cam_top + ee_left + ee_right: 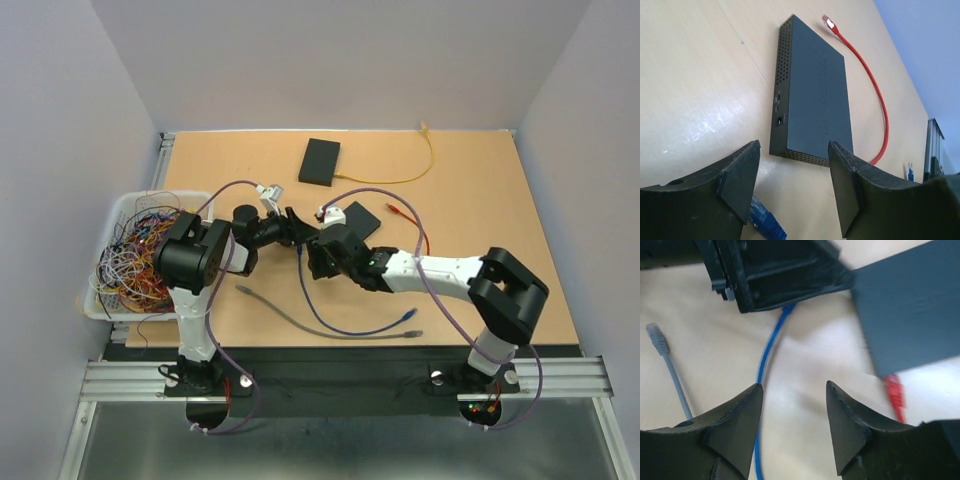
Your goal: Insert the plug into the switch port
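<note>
Plug (pixel 766 223) just beside part-open left gripper (pixel 794 155), perhaps touching it; switch (pixel 812 95) ahead; right gripper (pixel 794 392) part open too.

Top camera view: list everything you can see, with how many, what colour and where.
table: one, tan, under everything
switches: two, dark grey; one far centre, one mid-table by the arms
yellow cable: one, far right
red cable: one, right of the nearer switch
blue cable: one, looping from the centre toward the near edge
grey cable: one, near edge, beside the blue one
bin: one, white, left edge
wires: tangle, many colours, in the bin
left end effector: one, black, open, facing the nearer switch
right end effector: one, black, open, over the blue cable
</note>
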Available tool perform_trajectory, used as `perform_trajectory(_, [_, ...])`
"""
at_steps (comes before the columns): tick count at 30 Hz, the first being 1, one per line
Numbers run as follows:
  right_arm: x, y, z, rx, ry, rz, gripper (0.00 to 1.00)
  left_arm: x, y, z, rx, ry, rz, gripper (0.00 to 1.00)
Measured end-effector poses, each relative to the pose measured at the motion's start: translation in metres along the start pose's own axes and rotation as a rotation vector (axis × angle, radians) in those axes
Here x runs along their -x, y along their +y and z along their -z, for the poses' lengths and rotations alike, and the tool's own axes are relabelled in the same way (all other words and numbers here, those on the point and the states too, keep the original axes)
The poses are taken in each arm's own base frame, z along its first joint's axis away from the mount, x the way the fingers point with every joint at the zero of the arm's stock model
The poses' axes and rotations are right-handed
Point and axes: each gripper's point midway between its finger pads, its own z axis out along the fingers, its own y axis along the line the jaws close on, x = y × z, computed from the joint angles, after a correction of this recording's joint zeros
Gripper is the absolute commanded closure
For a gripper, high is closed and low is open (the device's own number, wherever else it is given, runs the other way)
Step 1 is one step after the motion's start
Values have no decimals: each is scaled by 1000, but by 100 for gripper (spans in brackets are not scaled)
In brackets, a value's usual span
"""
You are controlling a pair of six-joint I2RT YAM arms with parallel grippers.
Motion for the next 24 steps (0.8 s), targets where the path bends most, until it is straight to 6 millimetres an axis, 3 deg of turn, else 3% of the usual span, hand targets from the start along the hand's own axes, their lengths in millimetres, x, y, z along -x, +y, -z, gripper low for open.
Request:
perform_trajectory(5, [-16,19,-30,13,61,8,44,40,-10,12,97,-89,-34,32])
perform_trajectory(10, [-9,31,-59,1,57,-2,45,78,-22,26,179,-189,-90,32])
perform_trajectory(14, [-12,36,-80,-6,63,-6,47,75,-12,34,251,-196,-80,32])
perform_trajectory(19, [-20,31,-90,-40,76,-6,51,61,4,40,326,-168,-50,32])
perform_trajectory(24, [-16,28,-97,-79,62,-7,63,66,5,45,351,-190,-53,32])
